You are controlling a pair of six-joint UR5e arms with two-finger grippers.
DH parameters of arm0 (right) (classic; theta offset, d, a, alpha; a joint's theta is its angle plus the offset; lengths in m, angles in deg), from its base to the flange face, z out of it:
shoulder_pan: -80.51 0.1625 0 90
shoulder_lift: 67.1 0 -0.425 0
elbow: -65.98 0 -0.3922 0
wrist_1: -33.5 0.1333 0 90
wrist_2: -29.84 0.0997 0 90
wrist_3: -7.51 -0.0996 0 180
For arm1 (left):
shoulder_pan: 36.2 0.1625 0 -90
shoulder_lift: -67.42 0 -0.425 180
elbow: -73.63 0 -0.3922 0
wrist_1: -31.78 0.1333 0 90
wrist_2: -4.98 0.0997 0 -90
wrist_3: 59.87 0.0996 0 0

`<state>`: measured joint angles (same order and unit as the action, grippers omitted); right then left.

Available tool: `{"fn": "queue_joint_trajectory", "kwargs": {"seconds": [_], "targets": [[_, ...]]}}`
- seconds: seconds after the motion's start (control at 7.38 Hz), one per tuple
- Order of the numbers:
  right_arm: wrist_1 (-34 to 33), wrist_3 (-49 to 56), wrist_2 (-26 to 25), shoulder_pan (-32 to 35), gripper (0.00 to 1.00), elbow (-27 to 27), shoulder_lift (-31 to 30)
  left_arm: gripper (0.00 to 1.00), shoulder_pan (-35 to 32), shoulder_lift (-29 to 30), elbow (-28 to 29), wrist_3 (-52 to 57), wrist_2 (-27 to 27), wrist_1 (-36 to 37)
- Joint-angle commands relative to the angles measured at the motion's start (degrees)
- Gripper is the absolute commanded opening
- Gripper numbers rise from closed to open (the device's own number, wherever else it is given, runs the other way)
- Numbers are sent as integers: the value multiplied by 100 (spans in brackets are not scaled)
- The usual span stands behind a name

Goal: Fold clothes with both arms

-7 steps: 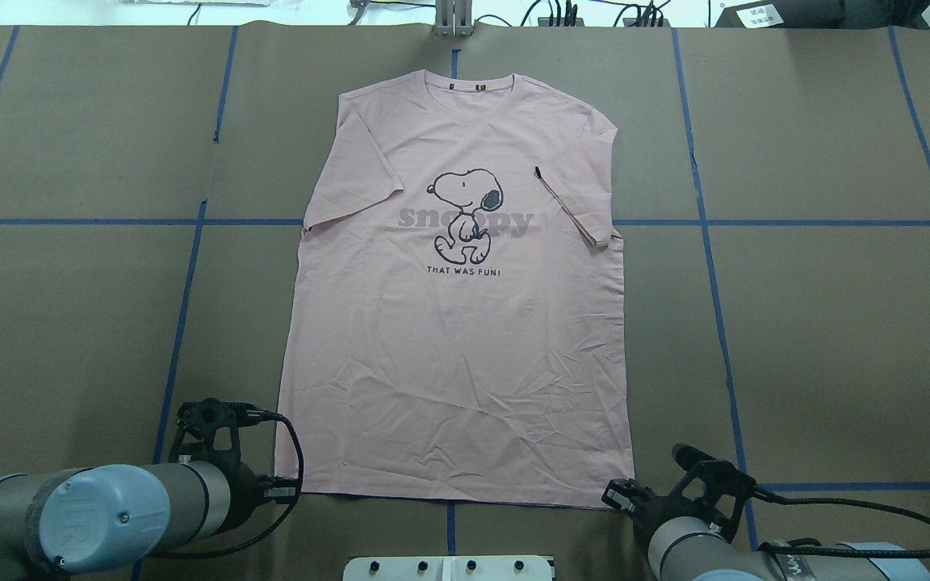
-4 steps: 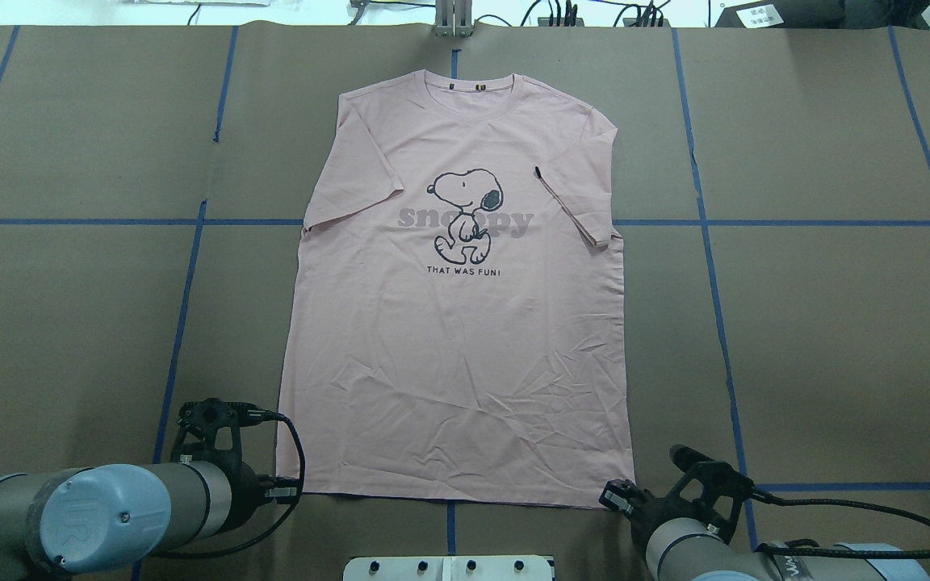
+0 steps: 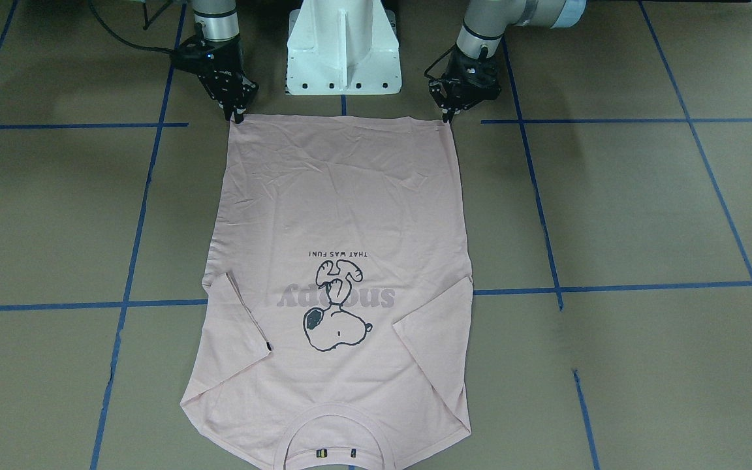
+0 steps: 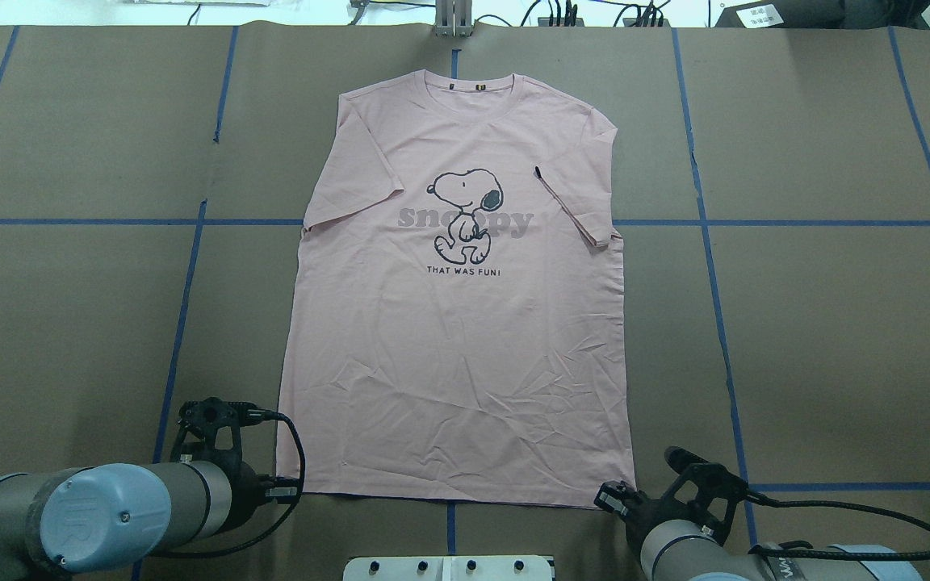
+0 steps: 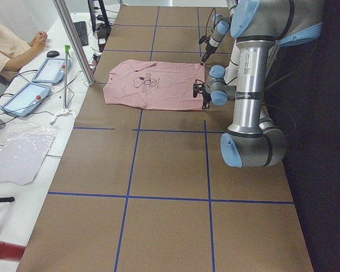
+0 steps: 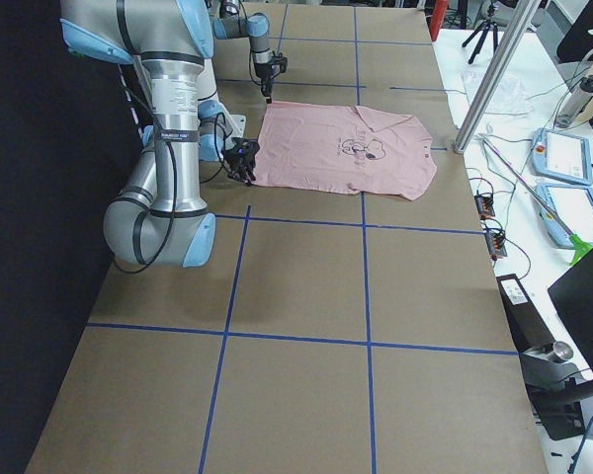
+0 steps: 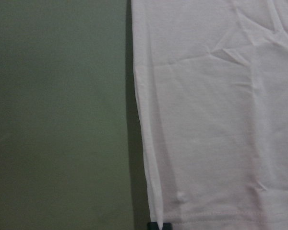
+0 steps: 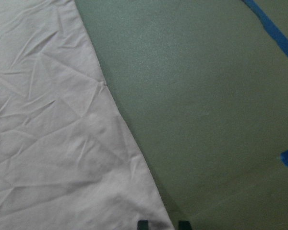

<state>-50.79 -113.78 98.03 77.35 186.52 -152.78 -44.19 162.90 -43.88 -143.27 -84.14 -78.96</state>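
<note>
Pink T-shirt [image 4: 457, 339] lies print-up centre frame on the surface [image 4: 836, 323], our right pincer [image 3: 237, 119] parted astride one hem corner, left pincer [image 3: 446, 119] at the other, shut, so we should bite both layers evenly.

The overhead camera is looking forward and down from behind the robot, and the front one is facing it steeply. Side cameras are looking along the brown paper-covered surface [image 5: 170, 164] from either end. Both wrist cameras are sitting close over hem corners of the pale pink cotton T-shirt [image 4: 457, 339], which every view is sharing.
</note>
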Motion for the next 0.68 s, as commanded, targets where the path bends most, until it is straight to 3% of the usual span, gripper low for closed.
{"fn": "queue_joint_trajectory", "kwargs": {"seconds": [0.0,0.14,0.41,0.54], "targets": [[9,0,-8,-1,11,5,34,0,-1,32,0,-9,0,0],[0,0,-8,-1,0,5,25,0,-1,33,0,0,0,0],[0,70,18,34,0,48,-28,0,8,94,-52,-9,9,0],[0,166,44,87,0,284,-71,0,-1,120,-366,35,-9,183]]}}
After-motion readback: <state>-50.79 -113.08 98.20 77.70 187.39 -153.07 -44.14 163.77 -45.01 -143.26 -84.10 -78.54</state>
